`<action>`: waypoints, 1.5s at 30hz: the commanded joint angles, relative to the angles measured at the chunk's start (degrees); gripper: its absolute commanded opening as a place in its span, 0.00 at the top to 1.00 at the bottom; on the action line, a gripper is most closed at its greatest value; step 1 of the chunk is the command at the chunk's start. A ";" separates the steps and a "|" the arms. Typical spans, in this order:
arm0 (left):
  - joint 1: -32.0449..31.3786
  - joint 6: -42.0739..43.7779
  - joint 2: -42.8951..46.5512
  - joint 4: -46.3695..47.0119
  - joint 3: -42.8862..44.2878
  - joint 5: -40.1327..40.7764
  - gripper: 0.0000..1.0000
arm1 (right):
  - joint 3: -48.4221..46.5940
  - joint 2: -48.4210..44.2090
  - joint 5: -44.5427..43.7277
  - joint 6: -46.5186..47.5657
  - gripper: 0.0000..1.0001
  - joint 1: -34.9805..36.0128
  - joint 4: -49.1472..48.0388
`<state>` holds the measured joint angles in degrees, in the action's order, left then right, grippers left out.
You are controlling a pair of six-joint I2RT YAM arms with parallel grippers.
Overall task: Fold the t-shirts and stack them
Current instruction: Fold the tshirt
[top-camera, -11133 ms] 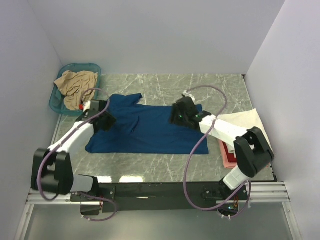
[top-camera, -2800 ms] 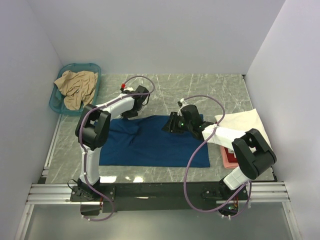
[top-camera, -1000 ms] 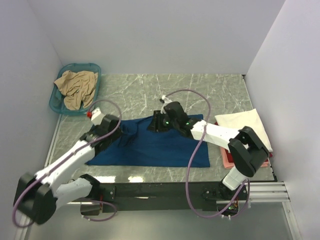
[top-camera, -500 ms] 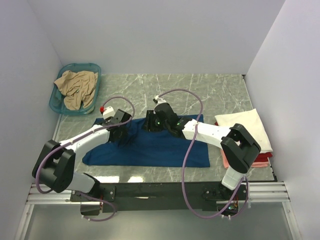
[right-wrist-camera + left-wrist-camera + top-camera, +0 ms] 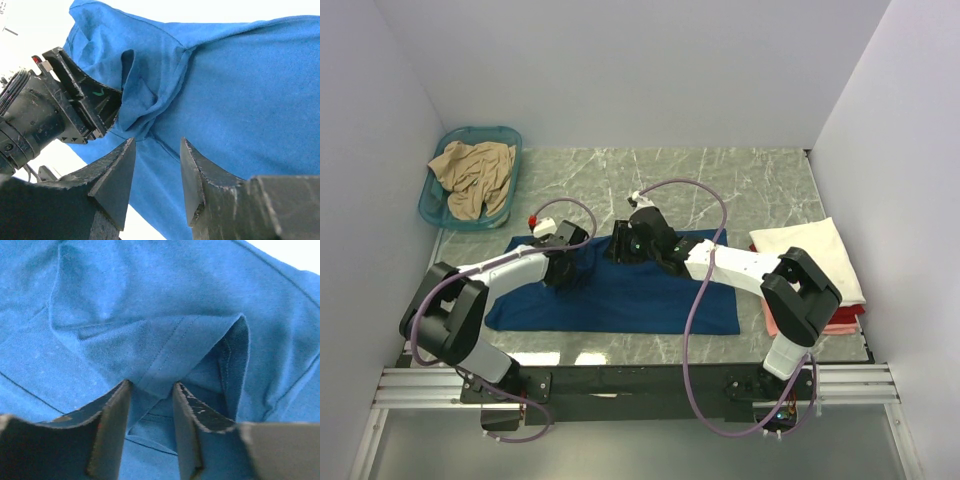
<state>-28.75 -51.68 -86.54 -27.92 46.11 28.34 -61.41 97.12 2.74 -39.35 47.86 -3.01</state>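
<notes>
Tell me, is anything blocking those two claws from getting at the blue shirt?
Nothing visible does. The left gripper already has a stitched fold of the dark blue t-shirt between its fingers, and the right gripper hovers above and beside the same bunched cloth, with only the shirt itself in front of it.

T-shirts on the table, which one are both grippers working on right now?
The dark blue cotton t-shirt spread flat mid-table. The crumpled tan t-shirt sits in the teal plastic basket; the folded cream-white t-shirt lies stacked at the right edge.
</notes>
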 commanded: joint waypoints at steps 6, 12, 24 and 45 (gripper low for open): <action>-0.25 -2.02 5.06 -2.57 0.13 2.51 0.59 | 1.20 -0.71 0.24 -0.20 0.52 -0.04 -2.97; -0.08 -4.21 8.31 -4.24 -1.81 4.18 0.62 | 0.59 0.61 1.39 -0.37 0.52 0.39 -3.32; 3.35 -5.71 14.73 -2.93 -7.96 2.07 0.71 | -2.22 3.25 0.33 0.68 0.52 2.68 -2.27; 6.16 -22.94 34.68 -2.92 -21.32 -4.61 0.77 | -3.28 5.80 -0.72 0.68 0.53 5.23 -0.95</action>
<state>-22.79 -70.54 -54.65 -31.18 25.26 24.77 -62.78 102.15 3.40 -39.29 52.58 -3.75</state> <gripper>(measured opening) 0.228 0.469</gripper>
